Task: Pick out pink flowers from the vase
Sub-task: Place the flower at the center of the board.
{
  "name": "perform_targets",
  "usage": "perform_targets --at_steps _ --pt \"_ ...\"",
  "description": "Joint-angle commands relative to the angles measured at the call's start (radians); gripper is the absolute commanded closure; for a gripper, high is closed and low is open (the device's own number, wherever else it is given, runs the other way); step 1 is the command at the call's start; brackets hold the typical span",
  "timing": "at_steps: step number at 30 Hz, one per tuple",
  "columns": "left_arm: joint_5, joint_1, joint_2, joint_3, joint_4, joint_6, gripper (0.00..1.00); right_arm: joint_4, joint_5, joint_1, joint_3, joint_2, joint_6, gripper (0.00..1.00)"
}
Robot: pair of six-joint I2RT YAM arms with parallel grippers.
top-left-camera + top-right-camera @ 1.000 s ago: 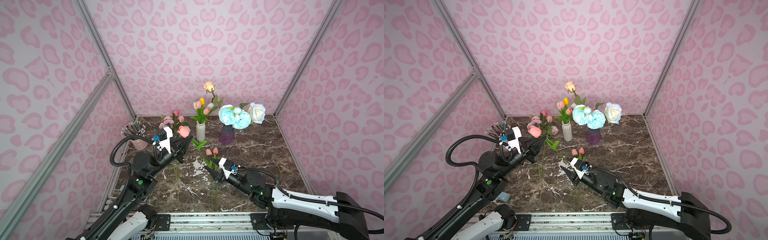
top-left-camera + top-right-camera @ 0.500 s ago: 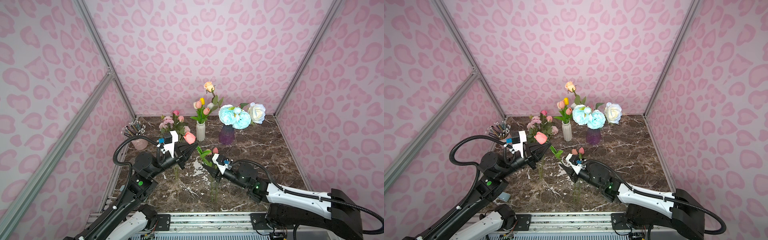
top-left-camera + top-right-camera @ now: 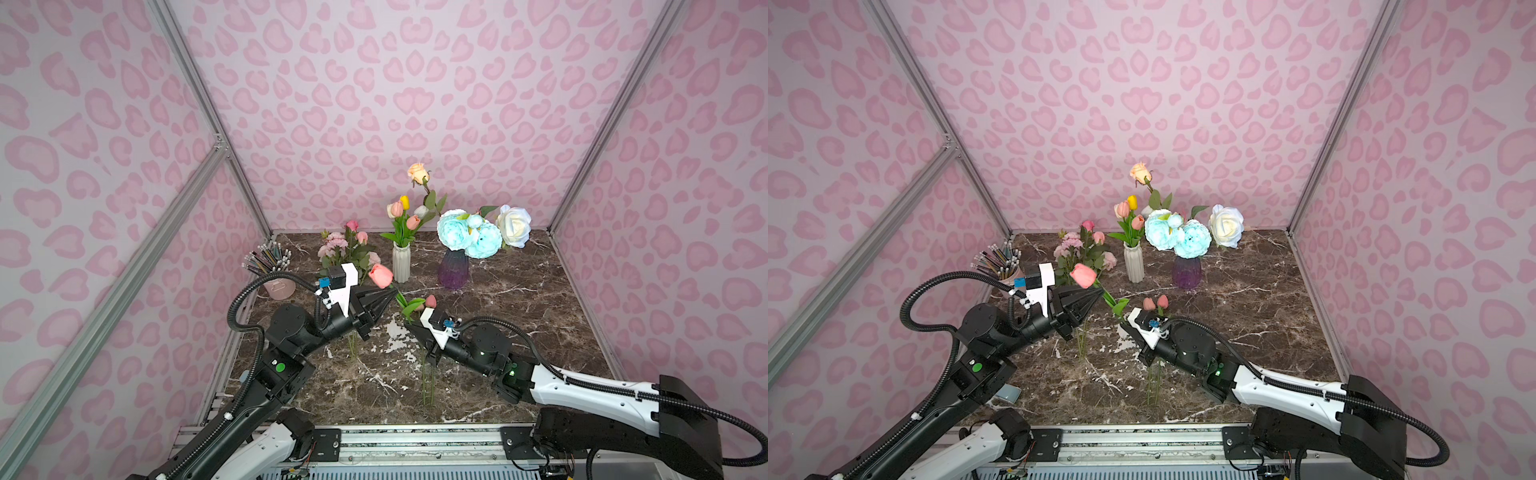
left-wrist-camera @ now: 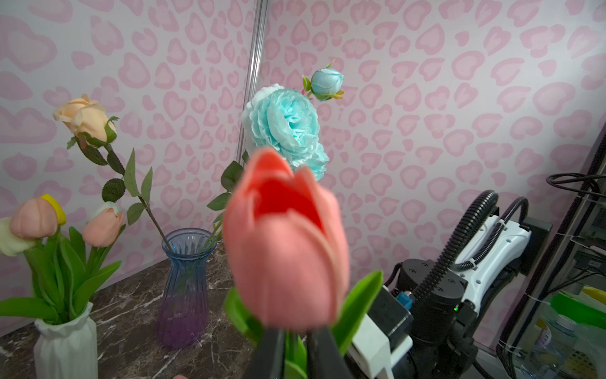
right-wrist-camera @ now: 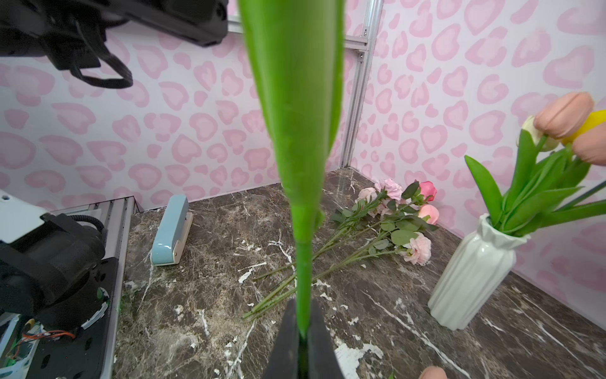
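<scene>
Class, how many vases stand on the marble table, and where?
2. A white ribbed vase stands at the back centre; a purple glass vase stands beside it. No others show.

One white vase (image 3: pixel 401 262); one purple vase (image 3: pixel 453 270); one peach rose (image 3: pixel 417 171); one white rose (image 3: pixel 514 225)

Right claw (image 5: pixel 303 315) clamped on green stem (image 5: pixel 303 262); pink flowers (image 5: pixel 403 223) lying on marble (image 5: pixel 196 295).
</scene>
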Motion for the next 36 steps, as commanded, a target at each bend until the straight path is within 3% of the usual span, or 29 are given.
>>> perform_targets --at_steps 1,4,7,13,18,23,29,36 --pt "-0.012 -0.001 -0.001 0.011 -0.065 0.022 0.59 -0.010 0.042 -0.003 -0.014 -0.026 0.091 1.00" --pt "-0.033 -0.001 -0.020 0.008 -0.147 0.066 0.51 -0.128 0.044 -0.012 -0.006 -0.068 0.206 1.00" --pt "-0.079 -0.001 -0.042 0.003 -0.258 0.141 0.49 -0.289 0.010 -0.023 0.016 -0.107 0.328 1.00" --pt "-0.304 -0.001 -0.102 -0.076 -0.370 0.220 0.49 -0.512 0.001 -0.046 -0.010 -0.148 0.697 1.00" --pt "-0.294 -0.003 -0.114 -0.078 -0.358 0.239 0.49 -0.611 -0.058 -0.117 -0.057 -0.136 0.920 1.00" --pt "-0.309 -0.013 -0.129 -0.082 -0.365 0.239 0.49 -0.642 -0.101 -0.202 -0.127 -0.130 0.984 1.00" --pt "-0.313 -0.027 -0.136 -0.079 -0.373 0.249 0.49 -0.618 -0.155 -0.271 -0.182 -0.103 0.954 1.00" --pt "-0.315 -0.028 -0.137 -0.080 -0.376 0.247 0.49 -0.594 -0.200 -0.318 -0.159 0.034 0.886 1.00"
